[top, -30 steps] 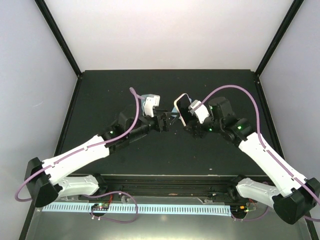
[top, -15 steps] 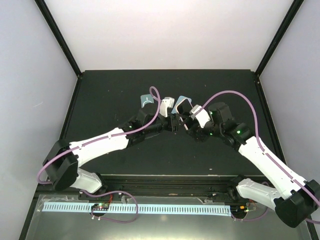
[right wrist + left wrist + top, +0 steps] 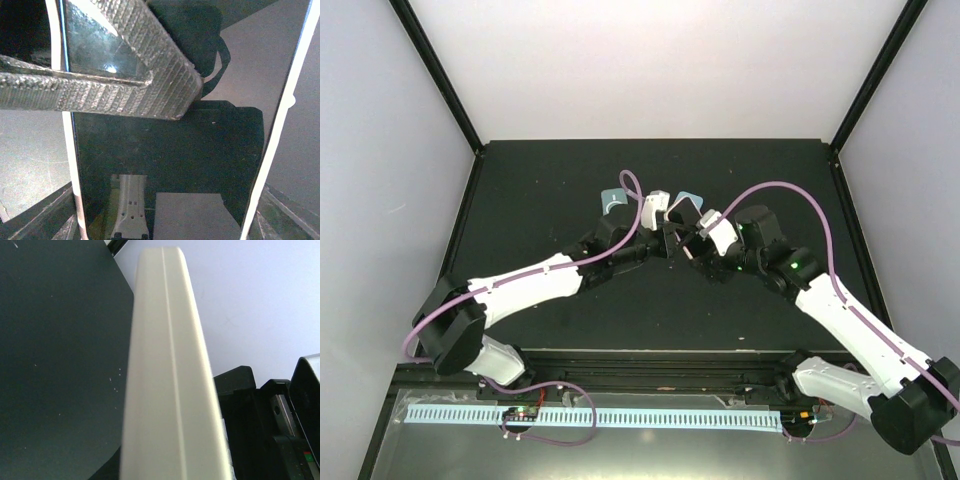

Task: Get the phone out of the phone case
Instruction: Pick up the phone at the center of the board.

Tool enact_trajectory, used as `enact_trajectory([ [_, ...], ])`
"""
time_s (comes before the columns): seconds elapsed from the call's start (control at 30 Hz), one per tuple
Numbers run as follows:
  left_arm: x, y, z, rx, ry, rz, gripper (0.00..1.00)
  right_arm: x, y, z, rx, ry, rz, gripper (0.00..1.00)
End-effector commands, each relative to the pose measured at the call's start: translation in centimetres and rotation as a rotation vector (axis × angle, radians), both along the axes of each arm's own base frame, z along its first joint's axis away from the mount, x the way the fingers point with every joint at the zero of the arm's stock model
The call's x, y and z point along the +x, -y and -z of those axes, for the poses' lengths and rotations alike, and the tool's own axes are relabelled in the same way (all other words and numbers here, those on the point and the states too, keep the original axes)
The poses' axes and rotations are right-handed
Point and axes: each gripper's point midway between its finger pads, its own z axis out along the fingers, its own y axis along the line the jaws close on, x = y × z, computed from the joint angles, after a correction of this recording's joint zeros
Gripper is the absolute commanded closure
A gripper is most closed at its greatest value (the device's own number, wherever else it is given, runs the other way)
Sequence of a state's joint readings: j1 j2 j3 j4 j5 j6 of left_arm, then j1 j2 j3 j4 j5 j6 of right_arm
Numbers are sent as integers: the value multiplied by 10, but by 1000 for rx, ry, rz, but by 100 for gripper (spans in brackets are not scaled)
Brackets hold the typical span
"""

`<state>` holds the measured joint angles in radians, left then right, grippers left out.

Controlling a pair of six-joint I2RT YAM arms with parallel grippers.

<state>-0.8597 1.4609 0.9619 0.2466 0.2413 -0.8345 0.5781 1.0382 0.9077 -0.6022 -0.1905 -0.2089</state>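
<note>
Cream plastic, taken to be the side wall of the phone case (image 3: 170,380), fills the middle of the left wrist view edge-on and runs straight away from the camera. The phone (image 3: 165,160) is held off the table (image 3: 540,180) near its centre, where the two arms meet. The right gripper (image 3: 697,243) is clamped across the width of the phone, case on. In its wrist view both pale rims are seen running away from the wrist, so the long axis stands across the right fingers and the free end rises past them toward the camera. The left gripper (image 3: 667,237) is closed on that free end through the thickness. One textured finger pad (image 3: 165,60) is seen across the upper corner of the screen; the opposite finger is hidden. Judgement: the separation turns on this angled hold, and the case would have to be peeled or drawn off lengthways, away from the right gripper. Whether the pad bears on the glass or only on the case lip cannot be resolved.
</note>
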Motion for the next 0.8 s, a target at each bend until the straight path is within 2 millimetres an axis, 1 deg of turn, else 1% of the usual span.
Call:
enact_trajectory([
  [0.0, 0, 0, -40, -89, 68, 4, 92, 6, -10, -19, 52, 70, -22, 40],
  [0.07, 0, -1, -40, -87, 68, 6, 97, 4, -12, -18, 55, 61, -34, 36],
  [0.13, -1, -3, -40, -84, 72, 18, 98, 1, -14, -17, 59, 46, -54, 29],
  [0.17, 0, -4, -41, -82, 75, 25, 98, 0, -15, -17, 61, 38, -60, 23],
  [0.2, 0, -5, -43, -80, 83, 33, 98, -1, -16, -17, 63, 33, -66, 8],
  [0.23, 1, -8, -44, -79, 87, 37, 98, -2, -17, -19, 67, 27, -72, 1],
  [0.33, 6, -20, -50, -66, 120, 63, 99, -6, -17, -25, 67, 12, -85, 0],
  [0.47, 8, -41, -55, -22, 169, 147, 98, -17, -16, -38, 68, 14, -123, 0],
  [0.6, -9, -59, -55, 21, 236, 247, 98, -31, -17, -46, 101, -7, -165, 0],
  [0.7, -31, -74, -67, 7, 303, 316, 98, -42, -21, -50, 124, -43, -211, 0],
  [0.77, -52, -78, -75, -12, 350, 401, 98, -51, -23, -56, 138, -50, -249, 0],
])
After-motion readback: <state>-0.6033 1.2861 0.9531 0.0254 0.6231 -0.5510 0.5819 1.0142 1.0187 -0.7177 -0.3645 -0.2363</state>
